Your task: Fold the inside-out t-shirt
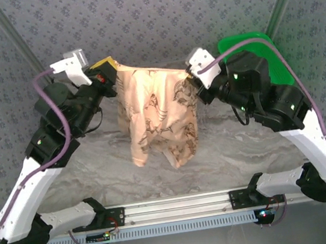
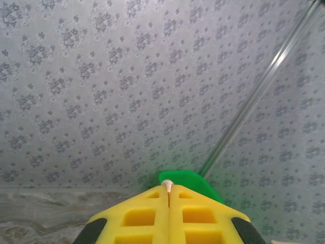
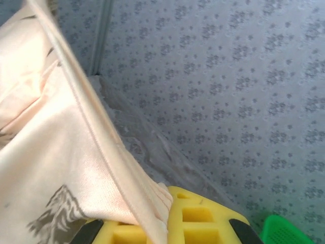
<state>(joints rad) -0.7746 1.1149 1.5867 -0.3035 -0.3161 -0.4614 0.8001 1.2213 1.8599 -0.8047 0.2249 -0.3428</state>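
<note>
Close to the right wrist camera, the yellow fingers [image 3: 203, 223] of the right hand [image 3: 165, 213] are pressed together on a gathered edge of the inside-out t-shirt [image 3: 61, 152].
From above, the t-shirt [image 1: 159, 113] hangs bunched in mid-air between the two hands, above the marbled grey worktop [image 1: 245, 147]. Its top edge is stretched from the left hand [image 1: 109, 69] to the right hand [image 1: 191, 77], with dark brown print on peach cloth. Whether the lower folds touch the worktop cannot be told. In the left wrist view, the left hand [image 2: 168, 189] is closed, with a sliver of pale cloth nipped at its tip. A green plastic object [image 1: 268, 52] lies at the far right, behind the right arm.
</note>
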